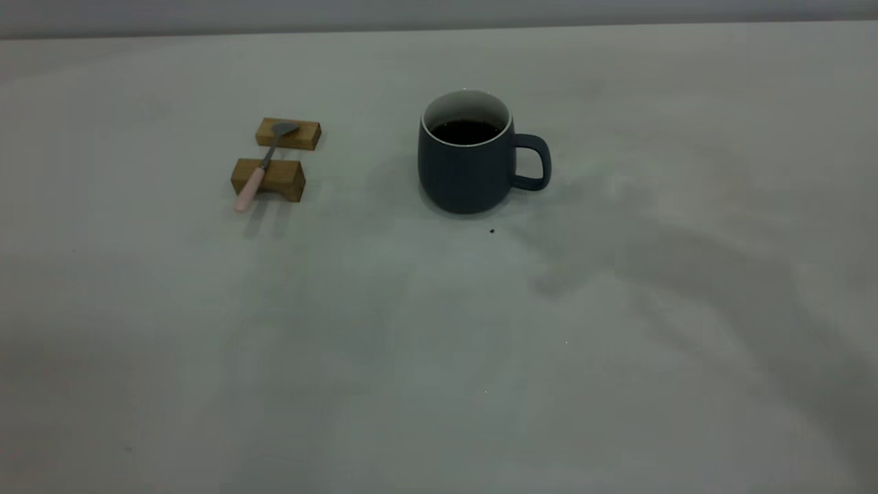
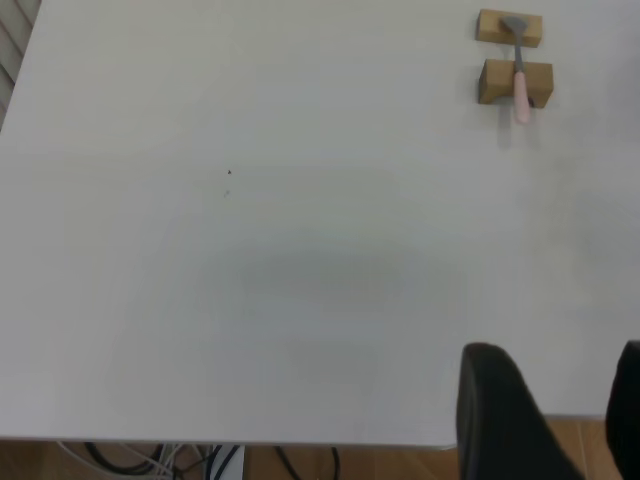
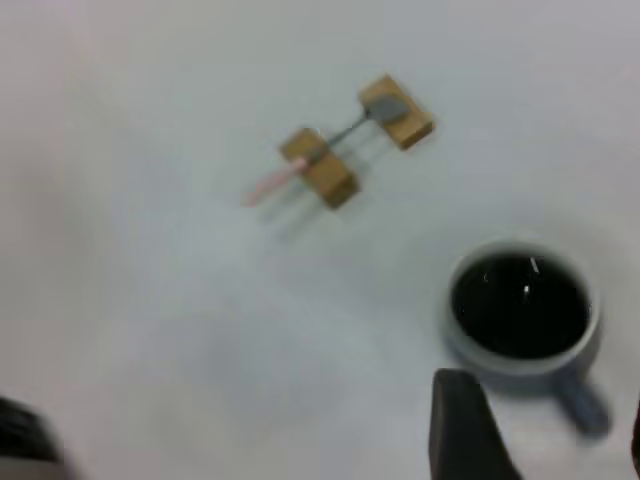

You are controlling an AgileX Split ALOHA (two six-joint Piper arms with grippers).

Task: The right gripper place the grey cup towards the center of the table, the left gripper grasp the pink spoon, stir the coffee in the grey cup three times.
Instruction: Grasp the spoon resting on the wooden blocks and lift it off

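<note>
the grey cup [image 1: 466, 168] of coffee [image 1: 466, 132] stands mid-counter [image 1: 439, 357]; the pink spoon [image 1: 263, 167] bridges two wooden blocks [image 1: 269, 178]. both grippers' fingers [image 2: 500, 420] [image 3: 462, 430] are spread apart, empty.

Coffee-filled grey cup [image 3: 522, 312] near pink spoon [image 3: 300, 172]

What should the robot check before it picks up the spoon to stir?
1. Grey cup upright near the middle of the table: ok.
2. Coffee inside, none spilled around the cup: ok.
3. Pink spoon resting across two wooden blocks, handle overhanging: ok.
4. Left gripper open: ok.
5. Left gripper at the spoon: not ok, far away.
6. Right gripper clear of the cup: ok.
</note>
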